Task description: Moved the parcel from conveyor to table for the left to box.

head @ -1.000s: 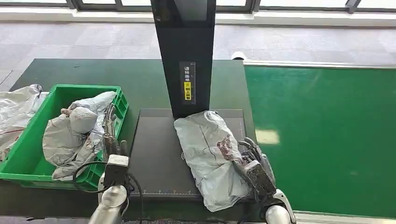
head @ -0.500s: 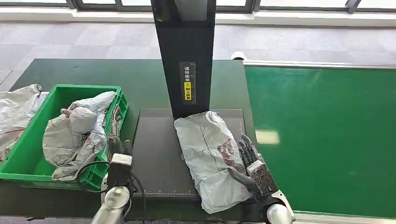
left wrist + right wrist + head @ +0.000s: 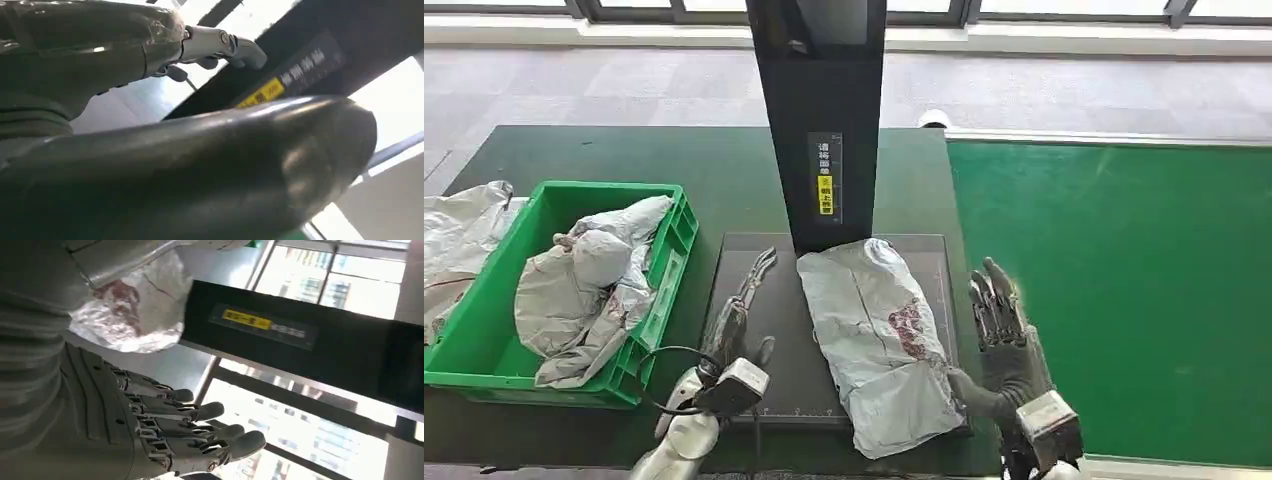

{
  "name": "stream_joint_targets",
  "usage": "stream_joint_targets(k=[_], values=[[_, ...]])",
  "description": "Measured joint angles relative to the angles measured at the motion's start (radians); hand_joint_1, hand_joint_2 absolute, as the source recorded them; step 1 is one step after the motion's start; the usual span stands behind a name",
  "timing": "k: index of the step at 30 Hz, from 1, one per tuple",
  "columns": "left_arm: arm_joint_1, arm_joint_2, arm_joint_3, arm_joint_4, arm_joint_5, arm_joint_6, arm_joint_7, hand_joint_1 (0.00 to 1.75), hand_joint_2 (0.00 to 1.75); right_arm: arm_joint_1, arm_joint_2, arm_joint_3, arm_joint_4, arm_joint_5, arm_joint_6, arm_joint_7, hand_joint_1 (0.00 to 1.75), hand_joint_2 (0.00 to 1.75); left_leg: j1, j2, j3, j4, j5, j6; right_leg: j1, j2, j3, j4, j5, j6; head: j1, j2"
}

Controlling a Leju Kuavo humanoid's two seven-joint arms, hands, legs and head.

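Head view: right hand (image 3: 1009, 350) fingers spread, released beside parcel (image 3: 876, 335); left hand (image 3: 736, 325) fingers extended, empty.

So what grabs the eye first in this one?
The crumpled grey parcel lying on the dark platform at the foot of the black column, flanked by the left hand and right hand, both open. Next, the green crate of grey bags at far left.
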State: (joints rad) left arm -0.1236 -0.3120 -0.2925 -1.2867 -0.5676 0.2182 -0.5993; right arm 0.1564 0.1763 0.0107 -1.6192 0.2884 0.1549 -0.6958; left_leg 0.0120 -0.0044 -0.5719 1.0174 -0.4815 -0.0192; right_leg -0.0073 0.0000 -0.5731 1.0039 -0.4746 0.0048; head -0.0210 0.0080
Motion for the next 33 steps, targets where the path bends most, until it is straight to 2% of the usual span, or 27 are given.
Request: stream_joint_targets(k=[5,12,20,26,33], values=[[-0.017,0.000,-0.034,0.044,-0.097,-0.010,0.028,0.00,1.75,0.030,-0.016,0.008,-0.123,-0.032,-0.056,-0.006,0.00,1.75,0.000,0.000,0.000,0.000,0.000,0.000,0.000,0.001,0.000,0.000,0.000,0.000,0.000,0.000],[-0.051,-0.003,-0.078,0.126,-0.229,-0.008,0.075,0.00,1.75,0.033,-0.038,0.038,-0.189,-0.042,-0.096,-0.006,0.00,1.75,0.000,0.001,0.001,0.000,0.000,0.000,0.000,0.001,0.001,0.000,0.000,0.000,0.000,0.000],[-0.137,-0.033,-0.136,0.348,-0.346,0.021,0.099,0.00,1.75,0.010,-0.061,0.066,-0.196,-0.049,-0.108,-0.005,0.00,1.75,0.000,0.001,0.001,0.000,0.000,0.000,0.000,0.001,0.001,0.000,0.000,0.000,0.000,0.000],[-0.225,-0.068,-0.199,0.562,-0.435,0.072,0.183,0.00,1.75,-0.022,-0.073,0.091,-0.193,-0.045,-0.113,-0.005,0.00,1.75,0.000,-0.002,0.002,0.000,0.000,0.000,0.000,-0.002,0.004,0.000,0.000,0.000,0.000,0.000],[-0.278,-0.084,-0.276,0.658,-0.436,0.074,0.201,0.00,1.75,-0.050,-0.075,0.092,-0.184,-0.043,-0.104,-0.005,0.00,1.75,-0.001,-0.003,0.008,0.000,-0.001,0.001,-0.001,-0.003,0.011,-0.001,-0.001,0.002,0.000,0.000]])
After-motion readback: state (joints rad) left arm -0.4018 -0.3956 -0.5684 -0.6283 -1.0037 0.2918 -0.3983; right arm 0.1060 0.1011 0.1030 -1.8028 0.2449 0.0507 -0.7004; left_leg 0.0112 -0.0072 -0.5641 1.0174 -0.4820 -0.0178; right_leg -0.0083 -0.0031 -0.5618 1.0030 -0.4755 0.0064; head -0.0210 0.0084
